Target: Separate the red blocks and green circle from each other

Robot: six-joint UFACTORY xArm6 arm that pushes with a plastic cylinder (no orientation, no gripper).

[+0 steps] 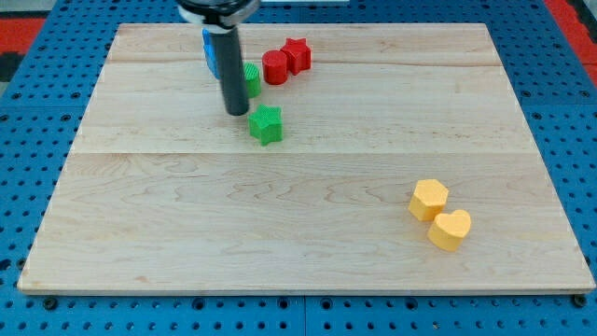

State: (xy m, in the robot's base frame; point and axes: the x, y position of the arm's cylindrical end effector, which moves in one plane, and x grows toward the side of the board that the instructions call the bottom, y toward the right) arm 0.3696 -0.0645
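Up near the view's top, left of centre, my tip [236, 112] rests on the wooden table [308, 215], with the dark rod rising straight above it; this arm carries no jaws at all, only the rod. Just to the right of the rod, and partly hidden behind it, sits the green circle [252, 80]; being round, it shows no long axis or heading. Close to its right, with at most a hairline gap that I cannot judge, stands the red cylinder [275, 67], and the red star [297, 55] sits against that cylinder's upper right side, so the three form a short row slanting up toward the view's right. A green star [266, 124] lies just below and right of my tip, apart from it. Behind the rod, a blue block [211, 54] peeks out on the left, its shape unclear. Far off at the lower right, a yellow hexagon [428, 199] and a yellow heart [450, 229] lie side by side.
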